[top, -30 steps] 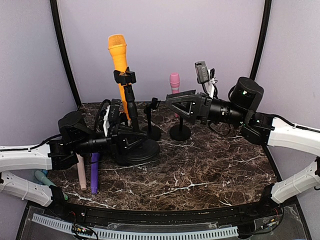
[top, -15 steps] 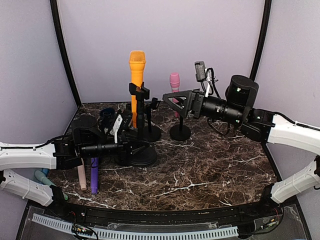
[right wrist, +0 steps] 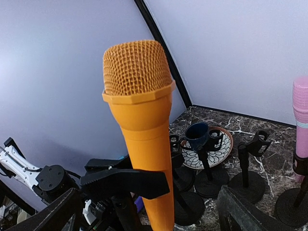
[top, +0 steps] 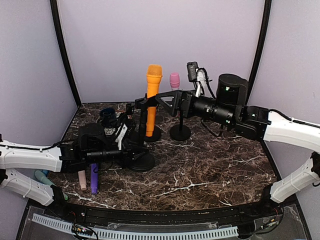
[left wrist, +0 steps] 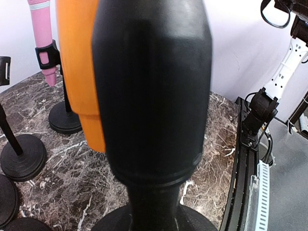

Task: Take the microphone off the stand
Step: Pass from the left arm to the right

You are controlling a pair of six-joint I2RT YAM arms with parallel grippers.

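Fingers of the right gripper are spread wide, one on each side of the orange microphone, not closed on it. Lower down, the left gripper is clenched on the post of the black stand, just above its round base. That post is smooth, matte and bulging. The stand's black clip holds the orange microphone at 11 o'clock from the middle of the table, which is dark marble pattern with white veins. Its long axis is upright, head at 12 o'clock. Its body is smooth plastic, narrowing downward, and its head is rounded wire mesh above a faceted collar. At its 2 o'clock stands a pink microphone.
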